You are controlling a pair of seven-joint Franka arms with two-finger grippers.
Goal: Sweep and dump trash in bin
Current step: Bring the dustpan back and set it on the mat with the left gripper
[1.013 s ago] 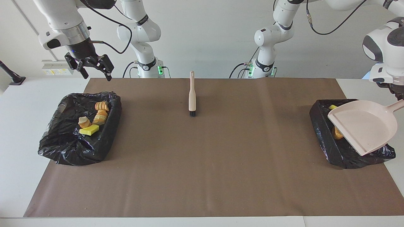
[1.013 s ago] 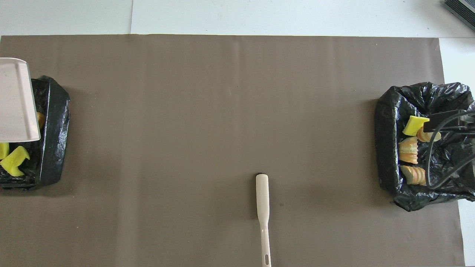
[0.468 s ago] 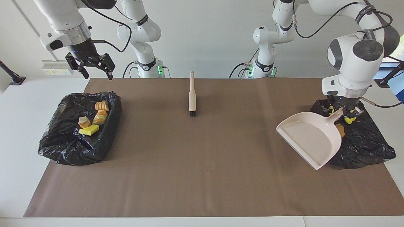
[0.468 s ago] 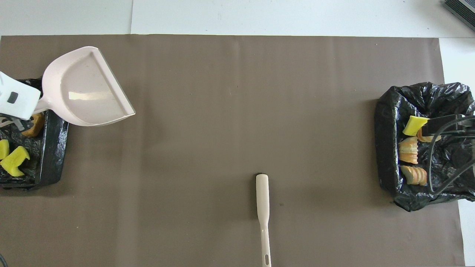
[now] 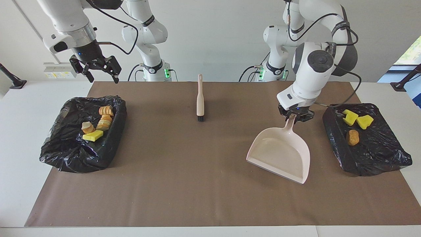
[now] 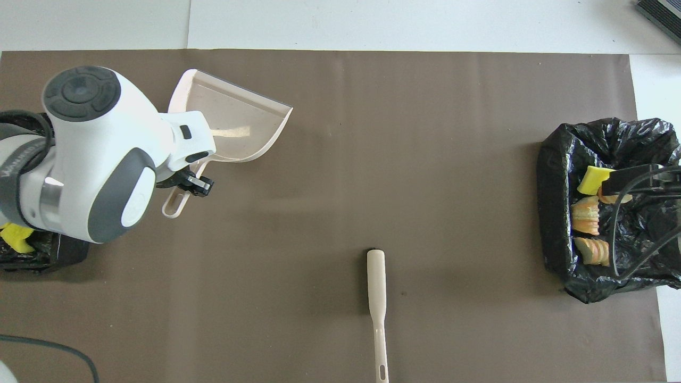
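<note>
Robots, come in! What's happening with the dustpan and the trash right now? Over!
Left pincer shut on dustpan handle. Right pincer open, waiting. Trash binned. Nothing blocking.

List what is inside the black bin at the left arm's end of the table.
In the facing view the bin holds two yellow sponge bits and a brown lump. In the overhead view the left arm covers most of it, so anything under the scraps or bag folds cannot be seen.

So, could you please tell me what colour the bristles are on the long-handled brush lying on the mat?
Black bristles on a cream brush; clearest in the facing view.
</note>
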